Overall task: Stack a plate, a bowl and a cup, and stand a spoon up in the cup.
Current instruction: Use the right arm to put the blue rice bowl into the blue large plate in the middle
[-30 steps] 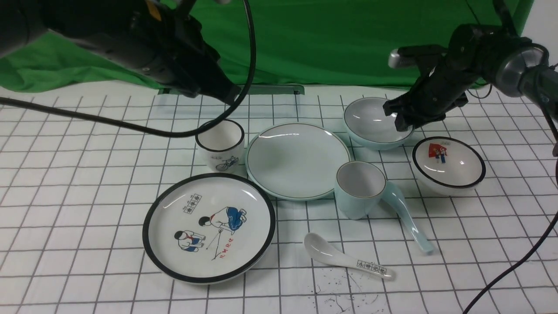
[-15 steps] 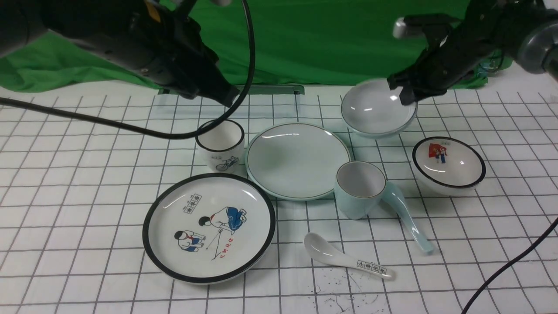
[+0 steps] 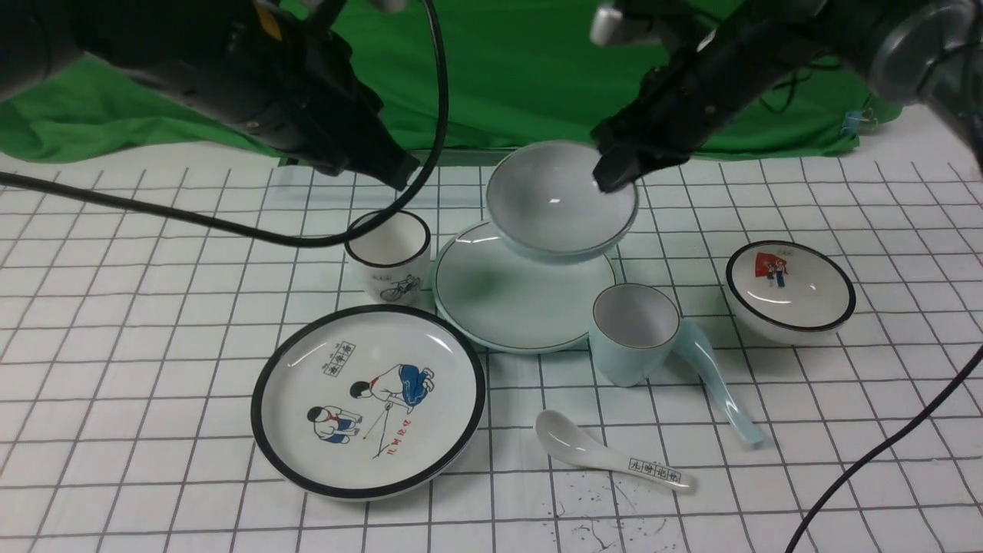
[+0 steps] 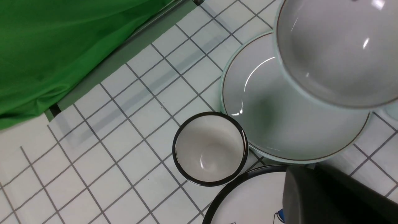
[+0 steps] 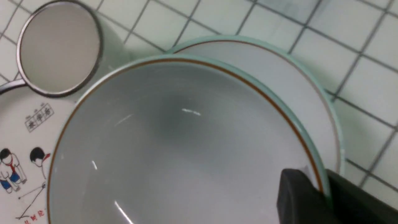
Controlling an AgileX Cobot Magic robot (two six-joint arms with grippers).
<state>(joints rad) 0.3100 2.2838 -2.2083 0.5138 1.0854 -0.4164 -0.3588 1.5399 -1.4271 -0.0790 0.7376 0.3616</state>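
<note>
The pale blue-green bowl [image 3: 557, 203] hangs tilted in the air over the far part of the matching plate [image 3: 514, 299]. My right gripper [image 3: 614, 165] is shut on the bowl's right rim, one finger inside and one outside, as the right wrist view shows at the gripper [image 5: 323, 193]. The pale cup [image 3: 633, 330] stands upright to the right of the plate's near edge. The pale blue spoon [image 3: 718, 384] lies beside the cup, its bowl end against it. My left gripper [image 3: 399, 173] hovers shut and holding nothing above the black-rimmed cup.
A white black-rimmed cup with a bicycle [image 3: 388, 257] stands left of the plate. A large picture plate [image 3: 369, 399] lies in front, a marked white spoon [image 3: 607, 453] near the front edge, a picture bowl [image 3: 791, 288] at right. Green cloth [image 3: 537, 69] hangs behind.
My right gripper closed on the bowl, lifted it off the table at the back right and carried it left to above the plate. The left arm has not moved.
</note>
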